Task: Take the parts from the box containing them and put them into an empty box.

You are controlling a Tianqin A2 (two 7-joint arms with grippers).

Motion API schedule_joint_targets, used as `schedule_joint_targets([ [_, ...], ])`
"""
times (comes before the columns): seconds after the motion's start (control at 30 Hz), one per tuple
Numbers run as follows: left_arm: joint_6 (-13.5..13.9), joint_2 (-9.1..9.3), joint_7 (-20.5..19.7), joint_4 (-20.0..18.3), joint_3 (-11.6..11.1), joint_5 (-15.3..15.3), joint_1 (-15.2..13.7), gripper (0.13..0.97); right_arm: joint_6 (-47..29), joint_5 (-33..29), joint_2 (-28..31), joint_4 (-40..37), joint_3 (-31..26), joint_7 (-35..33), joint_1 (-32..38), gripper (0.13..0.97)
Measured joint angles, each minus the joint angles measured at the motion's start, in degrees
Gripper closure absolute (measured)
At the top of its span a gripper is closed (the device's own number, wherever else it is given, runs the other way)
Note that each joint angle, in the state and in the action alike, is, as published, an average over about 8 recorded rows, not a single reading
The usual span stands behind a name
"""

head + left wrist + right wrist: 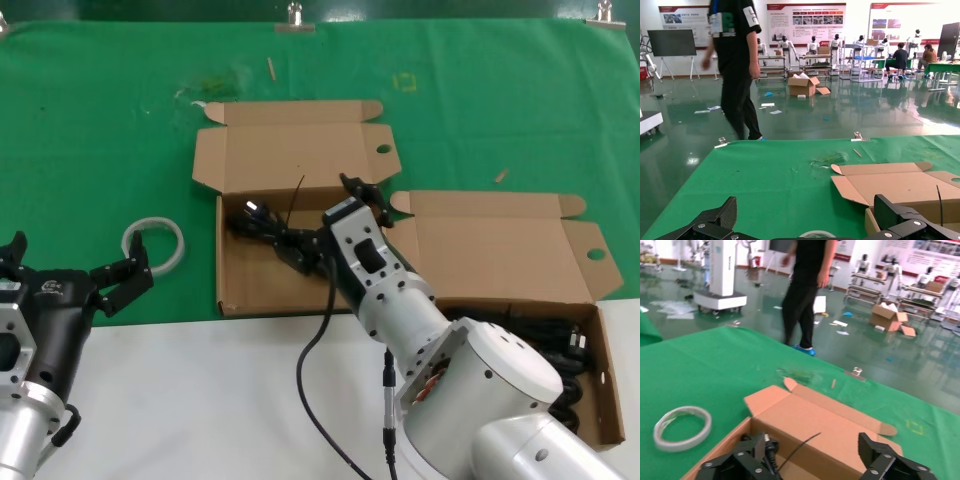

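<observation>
Two brown cardboard boxes lie open, the left one on the green cloth and the right one on the white table. The box on the right [490, 255] holds several black power cords [555, 335], partly hidden behind my right arm. The left box [260, 285] has a tiny dark speck on its lid and holds one black cord [262, 225]. My right gripper [330, 222] hangs open over this left box. In the right wrist view the cord's plug [767, 447] lies beside one finger [737, 462], and nothing sits between the jaws of the gripper [812, 460]. My left gripper [70, 262] is open at the near left, apart from both boxes.
A white tape ring [155, 243] lies on the cloth just ahead of the left gripper, its edge showing as a white ring [816, 233] in the left wrist view. A white table surface [200, 400] runs along the front. A person [735, 65] walks past beyond the table's far side.
</observation>
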Motion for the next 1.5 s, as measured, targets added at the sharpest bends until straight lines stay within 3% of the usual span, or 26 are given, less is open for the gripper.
schedule_joint_targets([
  [0.3,0.0,0.00,0.0,0.0,0.0,0.0,0.0,0.132,-2.9,-6.2,0.0,1.8,4.8,7.1,-3.4,0.334],
  [0.43,0.0,0.00,0.0,0.0,0.0,0.0,0.0,0.132,-4.2,-9.2,0.0,2.7,7.1,10.4,-5.1,0.334],
  [0.7,0.0,0.00,0.0,0.0,0.0,0.0,0.0,0.132,-6.9,-15.0,0.0,4.4,11.6,17.0,-8.3,0.202],
  [1.0,0.0,0.00,0.0,0.0,0.0,0.0,0.0,0.132,-9.9,-21.5,0.0,6.4,16.7,24.5,-12.0,0.137],
  [1.5,0.0,0.00,0.0,0.0,0.0,0.0,0.0,0.132,-14.9,-32.4,0.0,9.6,25.1,36.9,-18.0,0.129],
])
